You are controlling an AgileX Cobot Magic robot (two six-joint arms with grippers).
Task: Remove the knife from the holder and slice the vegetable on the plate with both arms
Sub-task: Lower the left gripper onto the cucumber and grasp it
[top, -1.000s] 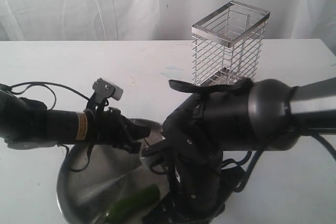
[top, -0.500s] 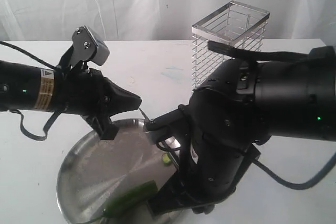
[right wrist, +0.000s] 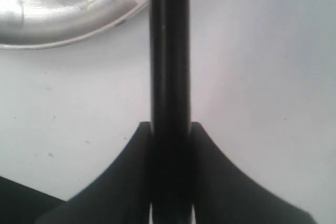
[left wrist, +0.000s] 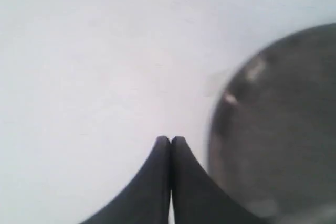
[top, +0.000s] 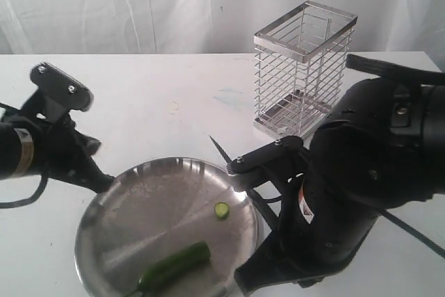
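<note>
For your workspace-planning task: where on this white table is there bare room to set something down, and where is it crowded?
Free: the white table between the chrome wire holder and the left gripper, behind the round steel plate. Crowded: the plate's right side, where the right gripper holds the black-handled knife near the green chili and its slice.

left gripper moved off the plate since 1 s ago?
Yes. The left gripper has pulled back toward the left edge of the exterior view, from over the plate's far rim to just outside its left rim. The fingers are shut on nothing.
</note>
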